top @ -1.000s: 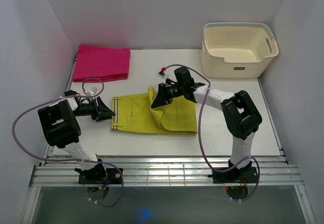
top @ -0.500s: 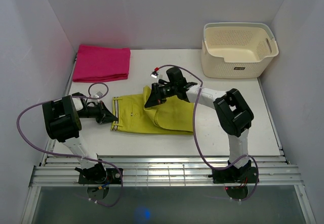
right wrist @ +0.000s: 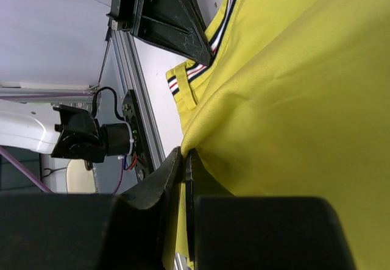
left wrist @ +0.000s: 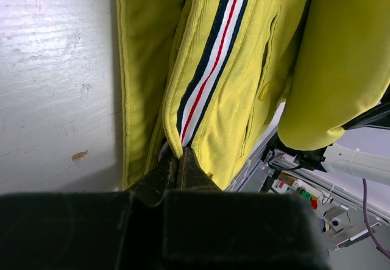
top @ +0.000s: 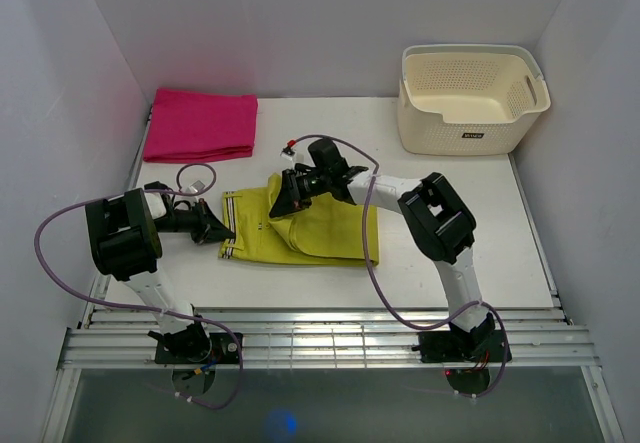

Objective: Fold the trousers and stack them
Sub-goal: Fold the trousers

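Fingers (left wrist: 164,175) on both arms are pinched tight on the trousers (top: 330,235) spread between them: the right gripper (top: 278,206) holds a raised fold, the left gripper (top: 221,234) the striped waistband (left wrist: 204,75). Risk: cloth slipping from either thin pinch, leaving the fold crooked.
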You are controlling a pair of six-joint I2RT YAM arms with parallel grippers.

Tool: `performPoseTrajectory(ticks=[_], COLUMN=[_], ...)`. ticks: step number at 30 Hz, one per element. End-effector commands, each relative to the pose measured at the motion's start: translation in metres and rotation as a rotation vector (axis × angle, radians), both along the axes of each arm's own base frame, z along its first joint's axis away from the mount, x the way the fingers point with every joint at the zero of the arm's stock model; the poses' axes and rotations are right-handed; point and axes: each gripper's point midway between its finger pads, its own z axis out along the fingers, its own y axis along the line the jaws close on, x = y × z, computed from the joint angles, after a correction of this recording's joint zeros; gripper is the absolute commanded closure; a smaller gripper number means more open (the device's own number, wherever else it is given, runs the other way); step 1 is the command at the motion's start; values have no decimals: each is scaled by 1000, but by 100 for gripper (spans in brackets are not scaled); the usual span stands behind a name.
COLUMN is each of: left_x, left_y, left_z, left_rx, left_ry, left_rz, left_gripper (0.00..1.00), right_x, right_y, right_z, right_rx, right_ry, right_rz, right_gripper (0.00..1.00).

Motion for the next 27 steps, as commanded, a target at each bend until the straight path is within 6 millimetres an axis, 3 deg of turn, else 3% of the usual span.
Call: performPoseTrajectory(ticks=[1,8,19,27], left_x=[0,-1,-2,-3], left_y=[1,-2,-5,-3], left_z=[-14,-16,-18,-19], left_rx=[62,54,51,81], left_ry=[-10,-12,14,22], left_rz=[-24,-24,-4,15], left_gripper=[100,100,100,100], right_x=[-4,-9,-15,-21], right_y=[26,39,60,72], right_z=[27,15,12,22], right_rx=[81,79,99,120], right_ry=[-54,-21,4,17], right_rz=[29,45,61,63], right_gripper=[92,92,92,92])
